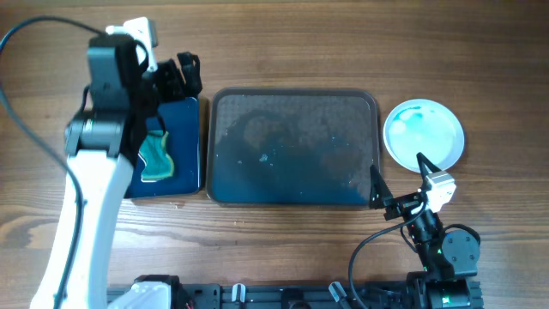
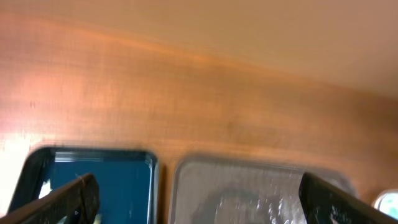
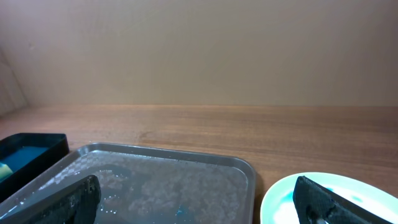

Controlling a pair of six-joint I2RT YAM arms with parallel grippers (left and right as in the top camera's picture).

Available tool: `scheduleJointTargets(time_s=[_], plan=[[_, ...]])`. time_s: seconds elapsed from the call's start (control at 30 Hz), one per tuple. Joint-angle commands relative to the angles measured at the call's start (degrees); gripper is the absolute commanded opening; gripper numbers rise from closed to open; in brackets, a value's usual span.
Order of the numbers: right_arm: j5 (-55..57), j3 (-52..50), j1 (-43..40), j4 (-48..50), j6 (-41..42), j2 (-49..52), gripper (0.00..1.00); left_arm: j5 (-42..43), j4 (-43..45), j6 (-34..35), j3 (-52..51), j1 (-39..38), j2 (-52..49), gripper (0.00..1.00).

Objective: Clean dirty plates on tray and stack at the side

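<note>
Overhead: the white left arm reaches along the table's left edge, left gripper above the black tray's far edge. The right arm is folded at the near right corner; right gripper, jaws apart and empty, sits between the tray and the dirty plate, which lies on the table beside the tray's right edge

Left wrist: fingers wide apart, holding nothing

Right wrist: fingers equally spread, empty

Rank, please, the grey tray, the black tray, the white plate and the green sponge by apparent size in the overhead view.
1. grey tray
2. black tray, partly hidden, so its lead over the plate is unsure
3. white plate
4. green sponge, clearly smallest
</note>
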State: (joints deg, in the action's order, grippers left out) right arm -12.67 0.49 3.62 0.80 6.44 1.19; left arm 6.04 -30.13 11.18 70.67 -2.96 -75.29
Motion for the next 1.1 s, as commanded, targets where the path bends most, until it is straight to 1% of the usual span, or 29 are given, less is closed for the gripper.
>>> scheduleJointTargets(time_s=[0.0,0.07,0.13,0.17,0.3,0.4,0.5,0.63,0.83,1.07], plan=[[-0.7,-0.17,0.35,0.26,1.09,0.0,0.99,1.42,10.88,-0.5,-15.96,0.35,13.03,1.0],[-0.7,-0.17,0.35,0.26,1.09,0.0,1.0,1.4,17.03,-0.52,-25.29,1.14,21.73,1.0],[-0.7,-0.17,0.35,0.26,1.09,0.0,1.0,1.38,20.35,-0.5,-32.81,2.32,29.75,1.0],[-0.7,-0.17,0.35,0.26,1.09,0.0,1.0,1.38,21.81,-0.5,-37.35,3.28,35.41,1.0],[-0.7,-0.17,0.35,0.26,1.07,0.0,1.0,1.31,23.26,-0.52,-48.65,6.1,52.3,1.0],[-0.7,-0.17,0.35,0.26,1.11,0.0,1.0,0.92,23.06,-0.5,-54.49,6.58,61.02,1.0],[-0.7,-0.17,0.35,0.26,1.09,0.0,1.0,0.94,23.08,-0.48,-58.66,6.56,65.2,1.0],[-0.7,-0.17,0.35,0.26,1.09,0.0,1.0,0.72,23.1,-0.5,-62.1,6.47,68.06,1.0],[-0.7,-0.17,0.35,0.26,1.09,0.0,1.0,-1.88,23.12,-0.48,-66.42,4.09,73.88,1.0],[-0.7,-0.17,0.35,0.26,1.09,0.0,1.0,-4.35,25.73,-0.48,-70.36,4.07,75.12,1.0]])
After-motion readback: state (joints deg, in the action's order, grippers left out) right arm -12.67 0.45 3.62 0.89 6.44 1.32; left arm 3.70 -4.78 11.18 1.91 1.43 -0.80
